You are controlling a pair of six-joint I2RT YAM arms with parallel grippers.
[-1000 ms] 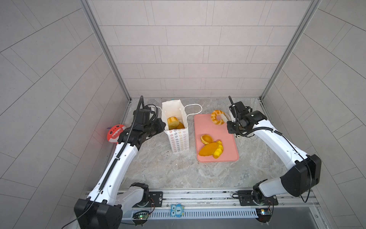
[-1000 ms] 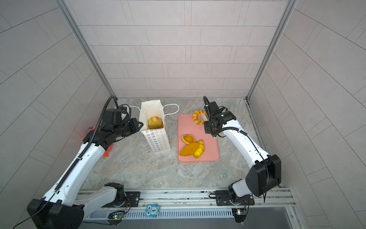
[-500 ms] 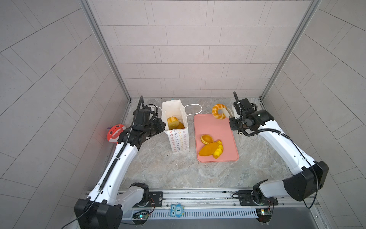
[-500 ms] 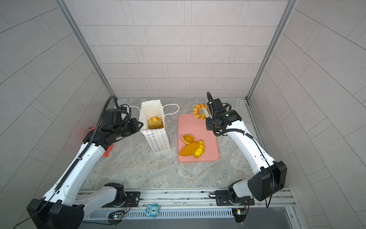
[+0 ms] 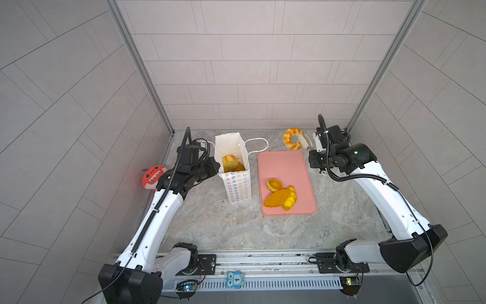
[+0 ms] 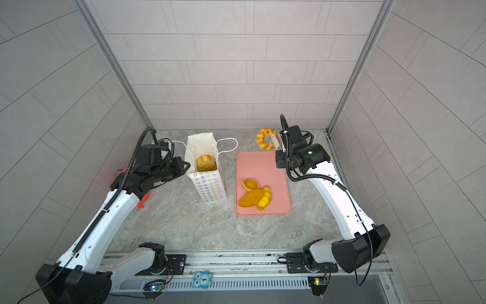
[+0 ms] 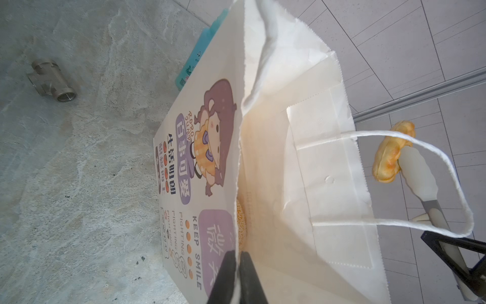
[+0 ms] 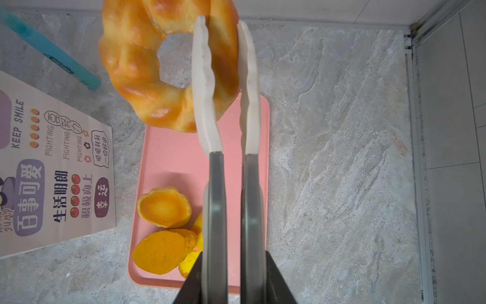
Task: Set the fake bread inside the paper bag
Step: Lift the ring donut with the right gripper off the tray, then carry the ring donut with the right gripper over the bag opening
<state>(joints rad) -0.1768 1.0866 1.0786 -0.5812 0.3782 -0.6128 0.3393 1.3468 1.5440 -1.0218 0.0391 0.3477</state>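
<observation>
Top views both show the grey stone-look counter (image 5: 210,229) inside tiled walls, with everything set toward its back. The biggest thing on it is the paper bag (image 5: 236,185), upright and mouth up, left of the middle. The left hand (image 7: 238,256) is closed on the bag's rim, its black fingers pinching the paper wall. I judge this is to steady the light bag and hold its mouth wide for a drop from above.

Just right of the bag, and apart from it, lies the pink tray (image 5: 284,163). Over the tray's far edge, raised off the counter, is the twisted ring (image 5: 291,138). The right hand (image 8: 222,21) grips it. Its two white fingers clamp one side of the ring's band, one at the edge of the hole and one outside, so the rest of the ring sticks out toward the bag's side. That hold suits carrying it across to the bag's mouth, which it has not reached.

Three pieces wait on the tray's near half, touching one another: a tart (image 5: 273,184), a flat oval loaf (image 5: 276,198) and a ridged yellow piece (image 5: 290,202).

In the bag, a ridged loaf (image 5: 229,161) stands on end with another orange piece against it. The left wrist view shows a seeded surface (image 7: 240,221) low inside. Whether more lies beneath cannot be told.
</observation>
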